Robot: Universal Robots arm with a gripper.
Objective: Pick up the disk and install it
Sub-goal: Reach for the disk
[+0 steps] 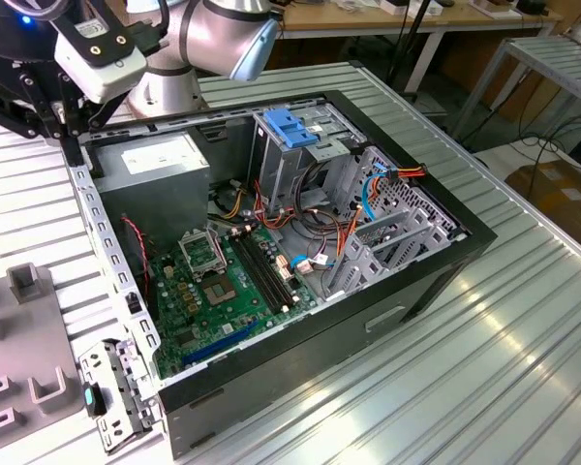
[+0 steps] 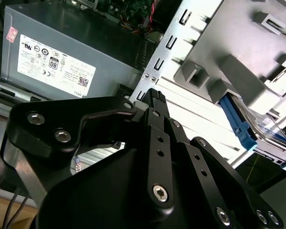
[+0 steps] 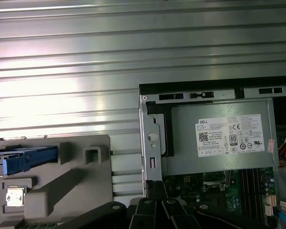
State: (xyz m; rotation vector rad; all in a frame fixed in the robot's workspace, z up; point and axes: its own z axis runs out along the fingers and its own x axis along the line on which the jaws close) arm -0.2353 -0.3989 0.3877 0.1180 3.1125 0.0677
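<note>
Disk [image 3: 24, 160] slotted in grey holder [image 3: 62, 191], easy grabbing I guess; gripper [image 2: 155, 95] hovers by the case [image 3: 150, 138] corner, jaws look closed, empty.

ribbed table [image 1: 523, 320]: open computer case [image 1: 271, 373], grey fixture [image 1: 19, 339]
</note>
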